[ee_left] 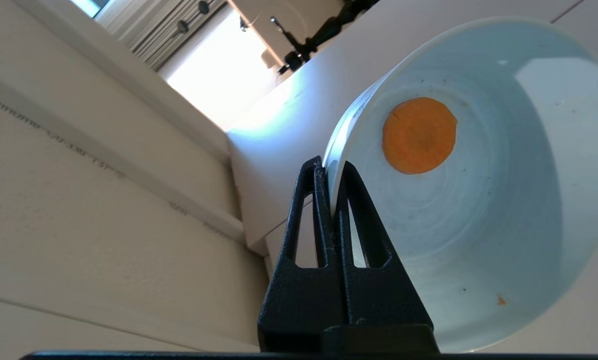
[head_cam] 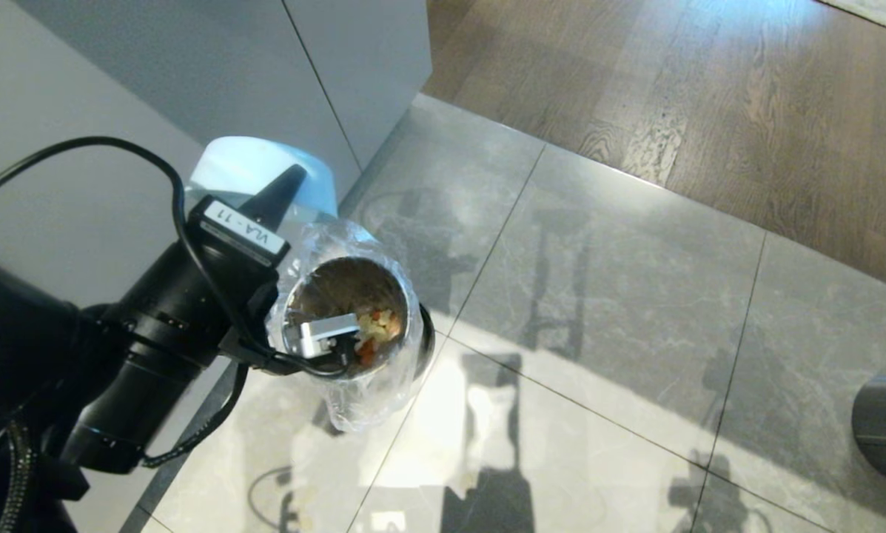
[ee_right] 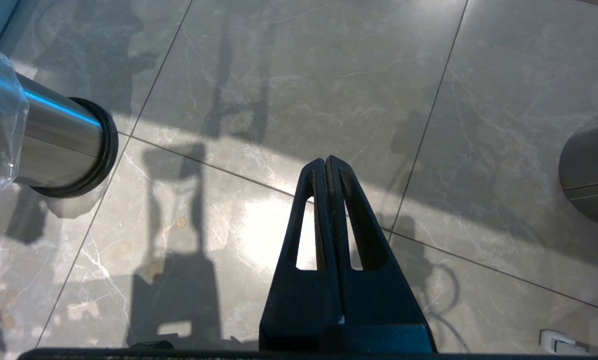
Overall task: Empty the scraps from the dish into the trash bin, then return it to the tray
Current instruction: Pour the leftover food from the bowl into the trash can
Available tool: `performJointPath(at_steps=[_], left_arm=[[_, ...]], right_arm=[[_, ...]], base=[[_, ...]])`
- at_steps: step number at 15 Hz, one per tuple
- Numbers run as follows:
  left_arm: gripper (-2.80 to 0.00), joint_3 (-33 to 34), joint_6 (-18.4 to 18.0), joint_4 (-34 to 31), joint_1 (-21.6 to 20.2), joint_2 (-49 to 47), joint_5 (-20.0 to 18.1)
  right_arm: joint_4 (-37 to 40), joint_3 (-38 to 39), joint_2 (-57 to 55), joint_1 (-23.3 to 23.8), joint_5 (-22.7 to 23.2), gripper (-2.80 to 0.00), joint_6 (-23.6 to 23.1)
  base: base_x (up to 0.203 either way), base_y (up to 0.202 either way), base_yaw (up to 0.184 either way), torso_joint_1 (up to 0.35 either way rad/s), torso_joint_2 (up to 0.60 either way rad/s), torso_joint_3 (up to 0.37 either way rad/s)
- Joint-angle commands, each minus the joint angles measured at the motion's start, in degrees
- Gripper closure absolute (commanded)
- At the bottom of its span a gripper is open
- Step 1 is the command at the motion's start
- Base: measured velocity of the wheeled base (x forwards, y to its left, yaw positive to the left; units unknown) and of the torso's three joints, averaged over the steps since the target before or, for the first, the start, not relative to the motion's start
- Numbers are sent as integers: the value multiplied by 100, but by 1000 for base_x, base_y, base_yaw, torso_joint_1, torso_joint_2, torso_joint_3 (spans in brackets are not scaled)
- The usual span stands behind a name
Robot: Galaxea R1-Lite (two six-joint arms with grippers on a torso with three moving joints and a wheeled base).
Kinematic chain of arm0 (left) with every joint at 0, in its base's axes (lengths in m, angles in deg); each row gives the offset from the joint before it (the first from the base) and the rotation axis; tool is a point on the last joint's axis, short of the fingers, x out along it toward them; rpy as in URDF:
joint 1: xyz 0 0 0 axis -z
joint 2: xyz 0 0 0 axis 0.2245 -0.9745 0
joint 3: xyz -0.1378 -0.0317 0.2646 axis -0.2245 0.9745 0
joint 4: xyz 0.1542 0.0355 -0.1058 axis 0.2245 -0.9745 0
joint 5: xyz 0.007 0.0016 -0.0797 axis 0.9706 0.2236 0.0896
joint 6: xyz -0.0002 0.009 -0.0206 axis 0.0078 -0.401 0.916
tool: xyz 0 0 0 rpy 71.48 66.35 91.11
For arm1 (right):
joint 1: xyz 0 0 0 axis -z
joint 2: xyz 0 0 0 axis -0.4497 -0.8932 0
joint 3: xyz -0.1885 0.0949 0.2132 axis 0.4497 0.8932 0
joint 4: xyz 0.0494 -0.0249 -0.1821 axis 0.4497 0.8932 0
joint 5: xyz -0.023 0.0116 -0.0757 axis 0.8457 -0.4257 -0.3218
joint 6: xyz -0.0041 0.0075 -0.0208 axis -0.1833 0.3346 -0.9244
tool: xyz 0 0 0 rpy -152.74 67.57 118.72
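Overhead, left gripper fingers pinching tipped dish rim above trash bin, right gripper fingers pressed together.

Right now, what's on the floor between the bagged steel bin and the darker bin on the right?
Only bare grey tile, with shadows across it, lies between the trash bin and the darker bin; the right wrist view shows this.
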Motion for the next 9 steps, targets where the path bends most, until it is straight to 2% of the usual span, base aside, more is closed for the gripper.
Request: performJointPath(at_steps=[1,3,6,9], left_arm=[[0,192,-28,274,-10,17,105],[0,410,188,274,-10,79,304],[0,1001,881,274,-42,374,874],[0,1092,1163,-18,-56,801,1394]], right_arm=[[-4,-4,2,-1,-2,0,3],[-4,-4,2,-1,-2,0,3],[-4,5,2,-1,-2,0,3],[-4,3,2,-1,-2,0,3]], base=[[0,0,0,0,0,0],[0,0,0,0,0,0],[0,0,0,0,0,0],[0,0,0,0,0,0]])
